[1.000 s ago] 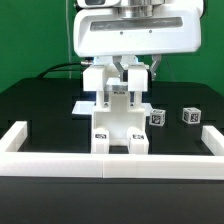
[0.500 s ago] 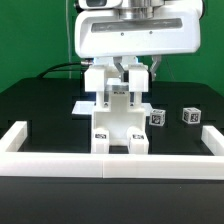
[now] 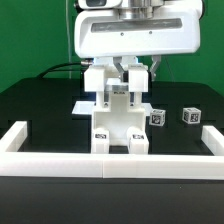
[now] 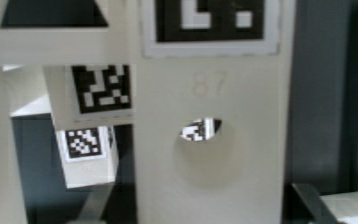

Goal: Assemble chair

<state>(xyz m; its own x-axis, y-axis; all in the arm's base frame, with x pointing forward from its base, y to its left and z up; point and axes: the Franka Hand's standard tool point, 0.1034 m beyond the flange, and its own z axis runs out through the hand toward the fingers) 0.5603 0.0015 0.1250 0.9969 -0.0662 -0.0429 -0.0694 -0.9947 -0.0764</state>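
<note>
Lab, black table [image 3: 45, 105], green backdrop [image 3: 30, 40], marker tags [image 3: 157, 117]

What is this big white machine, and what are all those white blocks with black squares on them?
The white machine is a robot arm. Its gripper, two fingers, reaches down from above. One picture comes from a camera standing off the arm and shows the whole scene. The other comes from a camera on the arm's wrist, so close that it shows mostly white surfaces and printed tags. On the black table stands a half-built white chair. Two small loose blocks lie on the exterior view's right. A flat marker board lies beside the chair, and a low white rail borders the front. The gripper appears shut on the chair's upper part.
</note>
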